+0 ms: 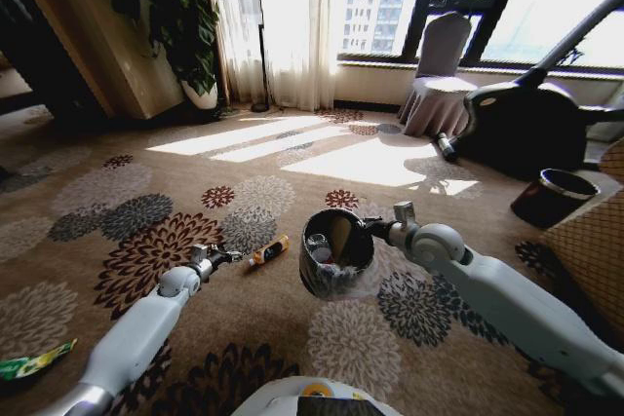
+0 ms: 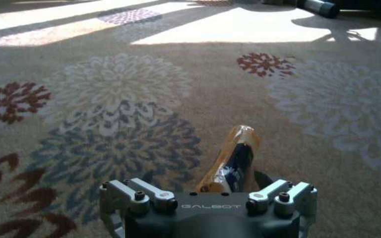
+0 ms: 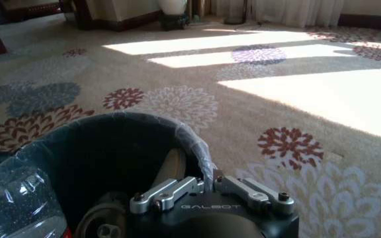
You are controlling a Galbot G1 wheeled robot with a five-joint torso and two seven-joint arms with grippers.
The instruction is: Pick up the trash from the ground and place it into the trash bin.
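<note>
An orange-black tube [image 1: 268,251] lies on the flowered carpet just ahead of my left gripper [image 1: 228,257], which is low over the floor and open. In the left wrist view the tube [image 2: 233,161] lies lengthwise straight in front of the spread jaws, apart from them. My right gripper [image 1: 373,229] is shut on the rim of the trash bin [image 1: 336,252], holding it tilted above the carpet to the right of the tube. Inside the bin [image 3: 111,148] lies a clear plastic bottle [image 3: 12,198]. A green wrapper [image 1: 34,362] lies at the near left.
A dark cylinder [image 1: 554,197] stands on the carpet at the right, beside a woven box [image 1: 595,241]. Farther back are a covered chair [image 1: 439,75], a dark machine [image 1: 526,124] and a potted plant [image 1: 185,17]. Open carpet lies between.
</note>
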